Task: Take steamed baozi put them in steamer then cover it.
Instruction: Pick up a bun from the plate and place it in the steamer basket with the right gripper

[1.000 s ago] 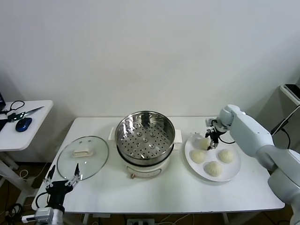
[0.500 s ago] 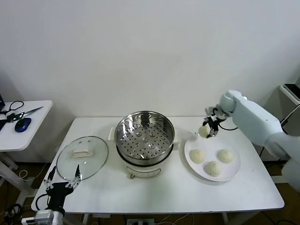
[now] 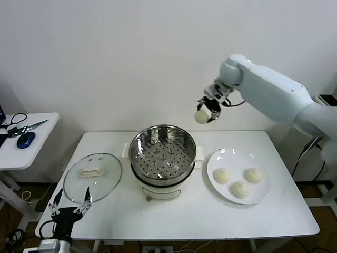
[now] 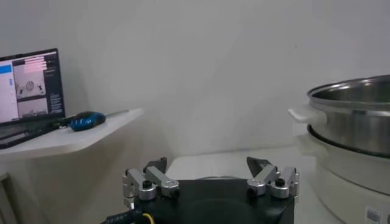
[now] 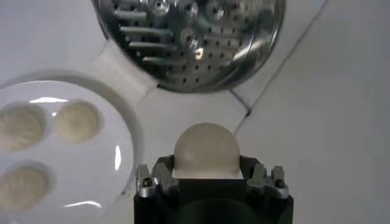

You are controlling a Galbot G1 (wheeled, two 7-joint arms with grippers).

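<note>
Baozi number one, a small round cream-white dough bun (image 3: 201, 116), hangs clamped in the right tool (image 3: 206, 112), raised well above the white table (image 3: 189, 216) and just off the far right rim of the shiny stainless-steel steamer pot with its perforated floor (image 3: 162, 153). The pot stands empty. Three more cream buns (image 3: 239, 189) wait on the flat white plate (image 3: 216, 158) right of the steamer. The clear glass lid with the cream handle (image 3: 93, 175) lies flat, left of the steamer.

The left tool (image 3: 68, 206) is parked low at the table's front edge, near the lid, with its fingers spread apart.

To my eye, the risk lies in the release: let go from this height or off-centre and the soft bun could strike the rim, bounce and roll onto the table. A squeeze this firm may also dent the dough.
</note>
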